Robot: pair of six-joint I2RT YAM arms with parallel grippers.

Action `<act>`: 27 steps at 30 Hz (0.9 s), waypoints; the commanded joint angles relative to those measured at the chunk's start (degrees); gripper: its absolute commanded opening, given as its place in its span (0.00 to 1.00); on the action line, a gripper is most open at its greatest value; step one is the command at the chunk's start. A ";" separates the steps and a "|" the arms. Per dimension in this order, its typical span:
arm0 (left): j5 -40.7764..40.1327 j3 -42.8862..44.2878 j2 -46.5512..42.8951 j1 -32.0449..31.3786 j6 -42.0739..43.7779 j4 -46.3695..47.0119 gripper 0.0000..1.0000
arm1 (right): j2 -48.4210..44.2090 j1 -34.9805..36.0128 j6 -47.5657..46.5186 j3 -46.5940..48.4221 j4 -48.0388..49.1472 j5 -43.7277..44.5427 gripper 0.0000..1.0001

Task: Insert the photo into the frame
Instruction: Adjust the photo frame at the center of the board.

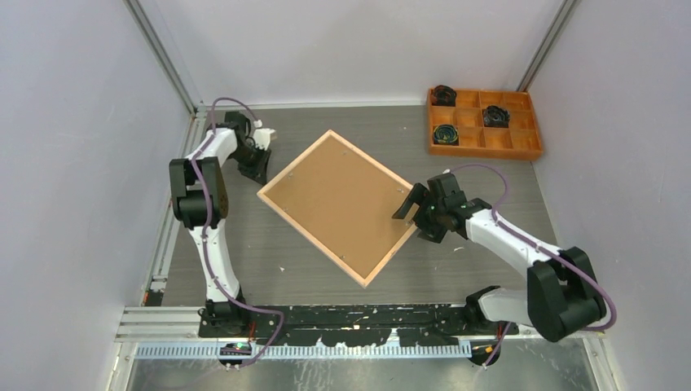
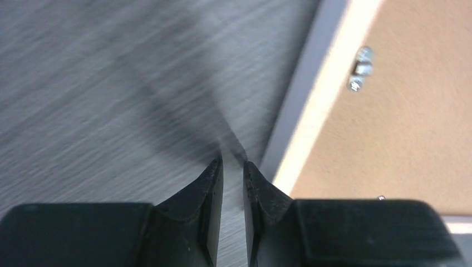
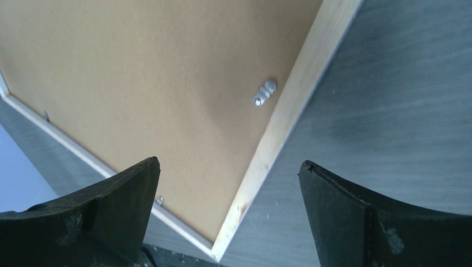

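**Frame lay back-up at mid-table, a gripper at each side corner**

You had the frame (image 1: 294, 162) lying flat in the middle of the table (image 1: 269, 252), turned corner-on like a diamond, its light wood back facing up. The brown backing board (image 1: 338, 204) sat inside its rails. A small metal clip (image 3: 265, 92) lay on the board just beside the rail in the right wrist view.

Your left gripper (image 1: 259, 169) hung by the frame's left corner, over bare table just outside the rail. Its jaws stood close together with only a thin slit between them, and nothing was in that slit. That wrist view was blurred, so you could not tell whether the fingertips touched the table.

Your right gripper (image 1: 414, 216) was at the frame's right corner. Its jaws stood wide apart, holding nothing, with the wooden rail running between them in the wrist view. Whether they touched the frame could not be told.

An orange compartment tray (image 1: 485, 151) sat at the far right of the table, well apart from the frame, with dark round things (image 1: 446, 134) in three of its compartments.
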 commanded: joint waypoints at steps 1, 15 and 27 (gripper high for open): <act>3.68 -5.72 -4.53 -1.08 5.59 -2.38 0.22 | 5.16 -1.56 -2.85 0.33 10.43 2.43 1.00; 7.57 -22.34 -14.90 -2.15 17.67 -5.24 0.21 | 20.26 -7.57 -7.15 9.87 15.45 -1.00 1.00; 12.89 -30.62 -24.16 -9.70 22.48 -11.09 0.24 | 20.87 -9.33 -8.25 21.09 6.62 5.89 1.00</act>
